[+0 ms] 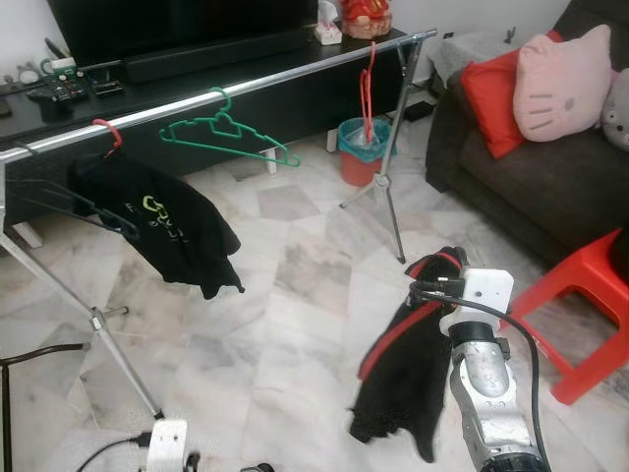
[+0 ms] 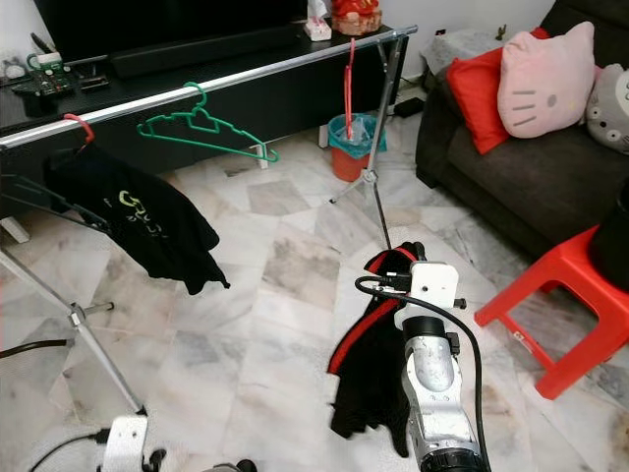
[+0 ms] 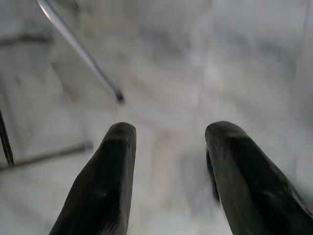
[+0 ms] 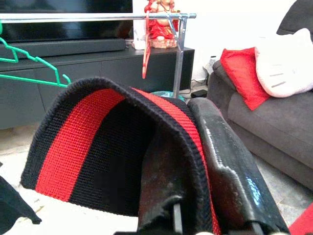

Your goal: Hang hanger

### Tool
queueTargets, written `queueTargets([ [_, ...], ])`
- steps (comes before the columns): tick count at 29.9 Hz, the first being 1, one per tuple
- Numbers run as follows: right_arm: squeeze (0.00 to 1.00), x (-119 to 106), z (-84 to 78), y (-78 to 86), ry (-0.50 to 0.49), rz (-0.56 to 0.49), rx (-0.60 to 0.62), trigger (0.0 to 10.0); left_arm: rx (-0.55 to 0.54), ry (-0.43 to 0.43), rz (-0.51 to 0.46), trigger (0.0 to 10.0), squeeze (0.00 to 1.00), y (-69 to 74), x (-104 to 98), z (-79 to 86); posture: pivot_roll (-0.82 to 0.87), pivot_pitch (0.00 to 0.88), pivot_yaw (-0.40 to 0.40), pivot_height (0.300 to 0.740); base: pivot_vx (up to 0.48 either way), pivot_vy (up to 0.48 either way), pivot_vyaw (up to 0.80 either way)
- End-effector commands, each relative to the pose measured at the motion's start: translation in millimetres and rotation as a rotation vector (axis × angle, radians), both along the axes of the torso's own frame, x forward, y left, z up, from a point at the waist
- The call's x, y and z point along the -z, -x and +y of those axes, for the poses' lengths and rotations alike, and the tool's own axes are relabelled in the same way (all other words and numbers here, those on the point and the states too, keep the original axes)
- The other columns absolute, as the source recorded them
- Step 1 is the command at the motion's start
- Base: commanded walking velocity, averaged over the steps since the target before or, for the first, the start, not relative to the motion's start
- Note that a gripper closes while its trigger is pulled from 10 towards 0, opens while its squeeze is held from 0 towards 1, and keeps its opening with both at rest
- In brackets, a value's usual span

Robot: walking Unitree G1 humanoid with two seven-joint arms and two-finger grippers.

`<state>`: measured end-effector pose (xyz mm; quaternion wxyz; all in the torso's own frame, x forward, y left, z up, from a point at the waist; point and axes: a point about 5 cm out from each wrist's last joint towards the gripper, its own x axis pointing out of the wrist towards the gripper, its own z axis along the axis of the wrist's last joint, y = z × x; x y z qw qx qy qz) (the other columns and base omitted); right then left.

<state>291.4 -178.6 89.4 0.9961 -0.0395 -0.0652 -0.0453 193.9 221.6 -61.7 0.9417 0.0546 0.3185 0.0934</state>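
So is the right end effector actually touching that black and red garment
Touching. In the right wrist view, the right end effector is closed on the black and red garment, whose striped collar drapes over one finger and is pinched between both.
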Motion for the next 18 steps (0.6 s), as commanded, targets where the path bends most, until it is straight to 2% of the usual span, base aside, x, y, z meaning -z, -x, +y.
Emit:
queueTargets([
  [1, 0.00, -4.4, -1.3, -1.2, -0.006, -0.016, 0.001, 10.0, -0.018, -0.017, -0.054, 10.0, 0.00, -4.7, -6.2, 5.4, 0.00, 0.080, -0.008, 0.740, 0.000, 0.000, 0.00],
  [2, 0.00, -4.3, -1.4, -1.2, -0.006, -0.016, 0.001, 10.0, -0.013, -0.033, -0.111, 10.0, 0.00, -11.3, -13.4, 7.0, 0.00, 0.080, -0.008, 0.740, 0.000, 0.000, 0.00],
  [3, 0.00, -4.3, -1.4, -1.2, -0.006, -0.016, 0.001, 10.0, -0.013, -0.033, -0.111, 10.0, 0.00, -11.3, -13.4, 7.0, 0.00, 0.080, -0.008, 0.740, 0.000, 0.000, 0.00],
  [5, 0.00, -4.1, -1.5, -1.0, -0.006, -0.015, -0.001, 10.0, 0.000, -0.072, -0.240, 10.0, 0.00, -24.1, -30.6, 10.0, 0.00, 0.079, -0.008, 0.740, 0.000, 0.000, 0.00],
  [8, 0.00, -4.3, -1.3, -0.9, -0.006, -0.016, -0.003, 10.0, 0.022, -0.108, -0.355, 10.0, 0.00, -32.8, -46.9, 9.5, 0.00, 0.080, -0.007, 0.740, 0.000, 0.000, 0.00],
  [9, 0.00, -4.3, -1.3, -0.9, -0.006, -0.016, -0.003, 10.0, 0.022, -0.108, -0.355, 10.0, 0.00, -32.8, -46.9, 9.5, 0.00, 0.080, -0.007, 0.740, 0.000, 0.000, 0.00],
  [15, 0.00, -4.7, -0.2, -0.7, -0.005, -0.019, -0.012, 10.0, -0.010, -0.121, -0.549, 10.0, 0.00, -44.9, -79.0, 7.4, 0.00, 0.079, -0.005, 0.740, 0.000, 0.000, 0.00],
  [18, 0.00, -4.6, 0.1, -0.7, -0.005, -0.018, -0.013, 10.0, -0.017, -0.119, -0.568, 10.0, 0.00, -47.0, -82.5, 7.1, 0.00, 0.079, -0.005, 0.740, 0.000, 0.000, 0.00],
])
